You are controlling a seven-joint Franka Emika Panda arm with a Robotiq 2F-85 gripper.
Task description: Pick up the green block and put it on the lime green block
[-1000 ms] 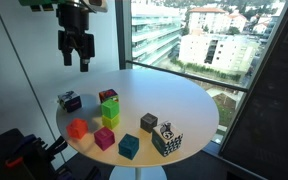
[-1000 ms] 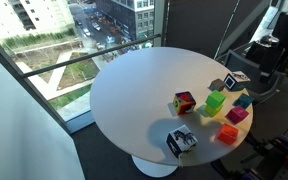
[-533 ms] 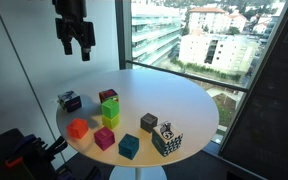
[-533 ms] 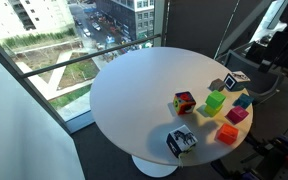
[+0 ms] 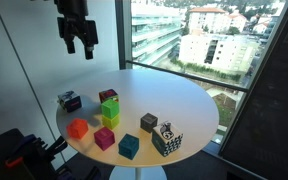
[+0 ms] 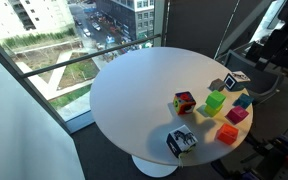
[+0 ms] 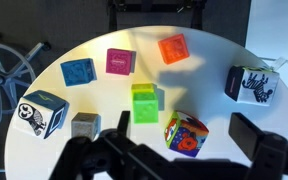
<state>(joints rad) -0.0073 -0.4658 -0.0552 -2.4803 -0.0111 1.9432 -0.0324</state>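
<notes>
Nearest, the green block (image 5: 109, 107) was found stacked on the lime green block (image 5: 110, 120), at the table's (image 5: 189, 100) nine o'clock, unmoved. Farther off, at its eleven o'clock, the gripper (image 5: 80, 49) was held high, fingers spread and empty, shifted slightly toward three o'clock.

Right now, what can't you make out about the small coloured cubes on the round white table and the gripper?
Pale lime green cube: in the wrist view, largely hidden beneath the saturated green cube stacked on it.
Gripper: in the wrist view, dark, blurred and cut by the bottom edge.
Black-and-white patterned cube: print too small to read in an exterior view.
</notes>
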